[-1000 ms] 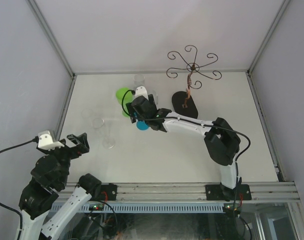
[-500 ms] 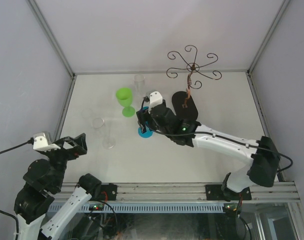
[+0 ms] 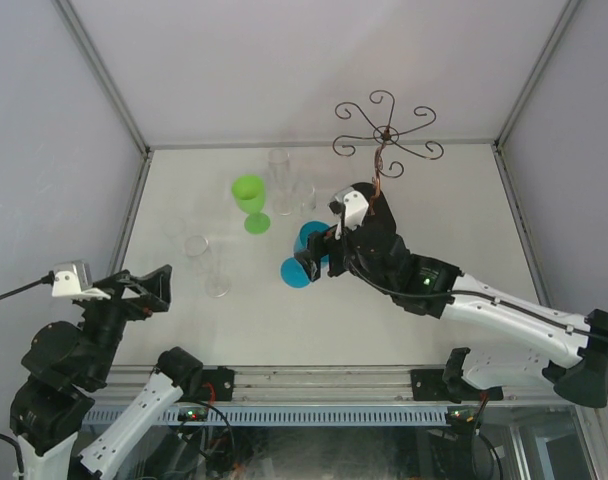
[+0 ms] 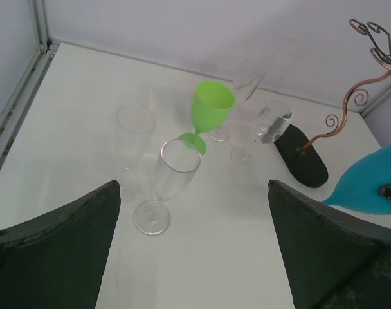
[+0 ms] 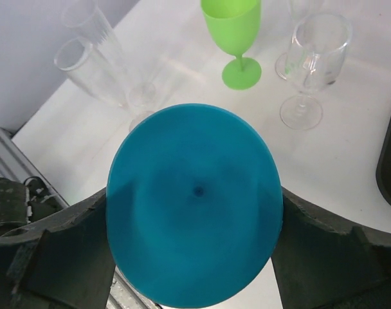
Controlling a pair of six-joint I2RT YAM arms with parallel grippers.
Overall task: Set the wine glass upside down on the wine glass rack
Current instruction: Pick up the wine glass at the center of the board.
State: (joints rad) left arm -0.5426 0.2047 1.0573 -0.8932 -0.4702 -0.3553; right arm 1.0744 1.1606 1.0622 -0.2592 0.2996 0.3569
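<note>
Top external view: my right jaws hold the blue wine glass (image 3: 306,252) by its sides. It is tipped over and up off the desk (image 3: 284,320). It hangs close to the black foot of the wine glass rack (image 3: 386,135), on the left side in this view, and is not on the curly arms. In my right wrist view, its round blue end fills the space between my two fingers (image 5: 51,257). My left jaws are wide open with nothing in them, near the front left corner. A green glass (image 3: 249,196) and some clear glasses (image 3: 197,246) stand on the desk.
</note>
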